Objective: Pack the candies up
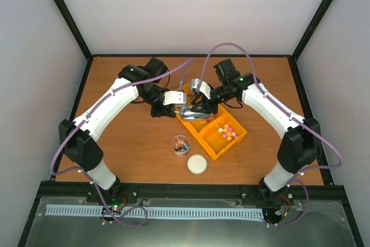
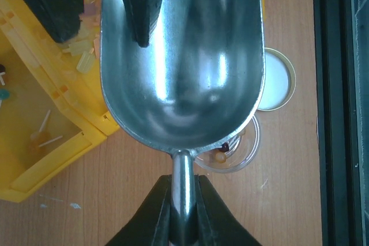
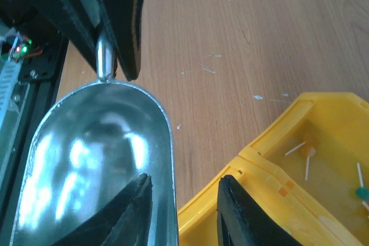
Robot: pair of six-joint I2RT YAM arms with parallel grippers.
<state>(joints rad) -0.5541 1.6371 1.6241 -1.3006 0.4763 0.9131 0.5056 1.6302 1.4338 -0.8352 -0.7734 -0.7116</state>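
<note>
Few candies (image 1: 181, 147) in the cup (image 1: 173, 142) — most lie in the tray (image 1: 218, 155); scoop (image 2: 184, 73) empty, left jaws clamp its handle, right jaws apart

Top view: high, behind the arm bases (image 1: 110, 195), tilted down and forward; wide, distant, takes in the whole table (image 1: 144, 160). Left wrist view: very close, looking down past the left gripper (image 2: 184, 187) along the metal scoop (image 2: 181, 56), toward the right arm's side. Right wrist view: equally close, past the right gripper (image 3: 184, 184), facing the opposite way down the same scoop. All three share scoop, yellow tray (image 2: 86, 108), tabletop.
</note>
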